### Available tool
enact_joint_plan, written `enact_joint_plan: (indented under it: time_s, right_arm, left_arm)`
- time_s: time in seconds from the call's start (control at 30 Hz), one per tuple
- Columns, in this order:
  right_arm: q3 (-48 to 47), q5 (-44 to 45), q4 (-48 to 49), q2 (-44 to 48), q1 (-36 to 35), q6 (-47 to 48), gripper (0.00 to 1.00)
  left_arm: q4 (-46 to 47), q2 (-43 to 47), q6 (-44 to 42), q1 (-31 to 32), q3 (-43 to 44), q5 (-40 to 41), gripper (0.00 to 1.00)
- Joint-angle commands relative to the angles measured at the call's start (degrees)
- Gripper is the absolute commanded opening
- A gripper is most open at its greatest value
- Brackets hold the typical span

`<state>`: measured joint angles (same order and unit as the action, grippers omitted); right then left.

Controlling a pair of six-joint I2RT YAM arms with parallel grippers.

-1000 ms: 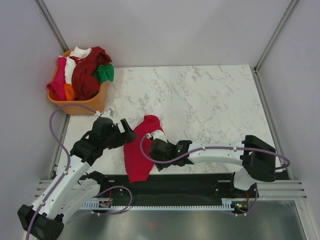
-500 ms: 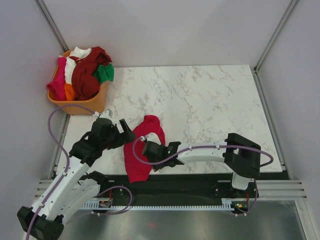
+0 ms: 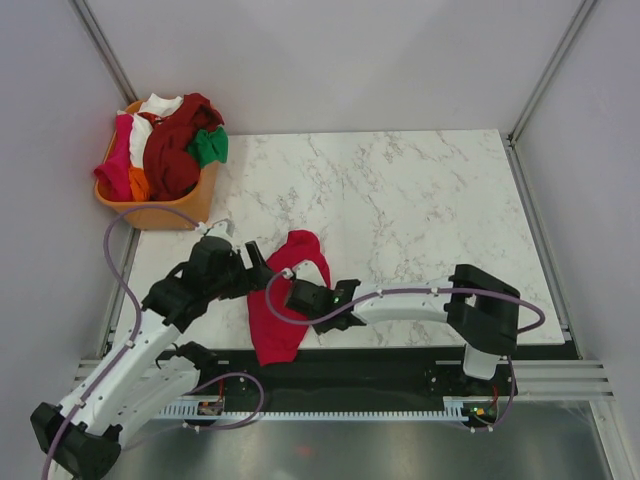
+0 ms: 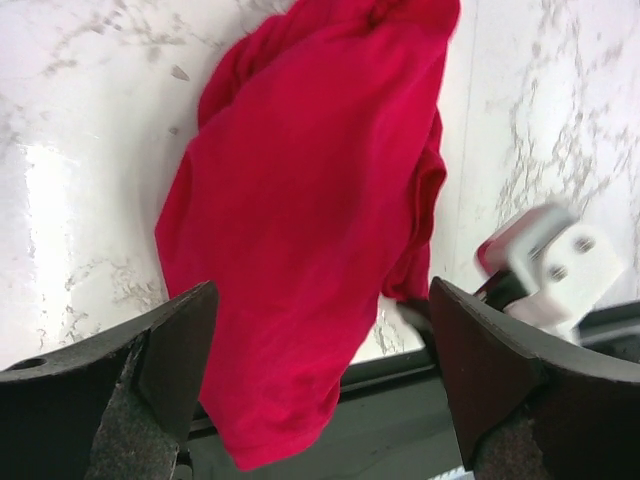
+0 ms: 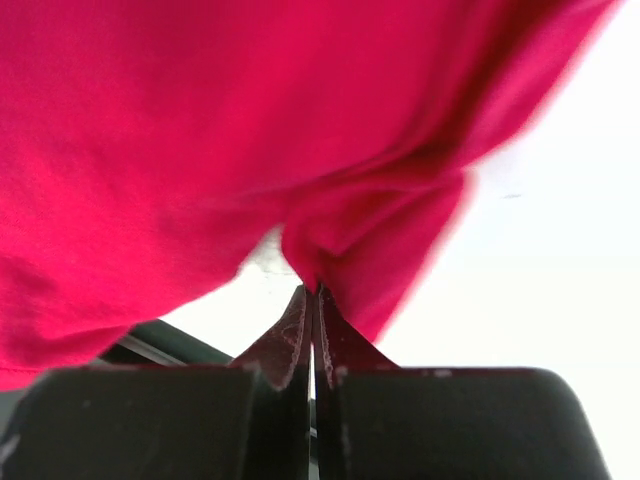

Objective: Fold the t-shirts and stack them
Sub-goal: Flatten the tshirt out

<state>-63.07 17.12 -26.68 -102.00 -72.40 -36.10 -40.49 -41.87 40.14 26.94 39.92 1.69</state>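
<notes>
A crimson red t-shirt (image 3: pixel 283 305) lies crumpled on the marble table near its front edge, its lower end hanging over the black rail. My right gripper (image 3: pixel 298 297) is shut on a fold at the shirt's right edge; in the right wrist view the jaws pinch the red t-shirt (image 5: pixel 200 130) at the gripper's tip (image 5: pixel 315 292). My left gripper (image 3: pixel 257 263) hovers at the shirt's upper left, open. In the left wrist view the red t-shirt (image 4: pixel 310 200) lies between and beyond the left gripper (image 4: pixel 320 385), whose wide jaws hold nothing. More t-shirts (image 3: pixel 175 150) are piled in the basket.
An orange plastic basket (image 3: pixel 165 213) stands at the table's far left corner, holding magenta, white, maroon, orange and green shirts. The marble table (image 3: pixel 420 200) stretches to the right. A black rail (image 3: pixel 400 360) runs along the near edge. Grey walls close in both sides.
My right gripper slid left to the shirt's right edge and shut on a fold of it. The left gripper shifted slightly right toward the shirt and stayed open.
</notes>
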Motion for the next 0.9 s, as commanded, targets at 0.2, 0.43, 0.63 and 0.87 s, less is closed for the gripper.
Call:
enact_joint_plan:
  time_s: [0.2,0.43,0.63,0.87]
  right_arm:
    - [-15.0,9.4,-15.4,26.4,22.6,9.8,0.00]
    - [-9.1,15.0,-21.8,32.0,30.9,6.3,0.00]
    - [-3.3,14.3,-21.9,34.8,35.0,7.8,0.00]
    - [-2.1,1.3,-20.4,41.1,49.3,14.2,0.00]
  left_arm:
    - [-3.2,-9.1,2.8,23.5,6.2,10.9,0.94]
    - [-3.2,-20.3,6.3,36.4,10.0,19.0,1.00]
    - [-3.5,-32.7,7.8,42.8,14.6,23.9,1.00]
    - [-3.6,-32.0,8.1,42.3,17.5,24.3,1.00]
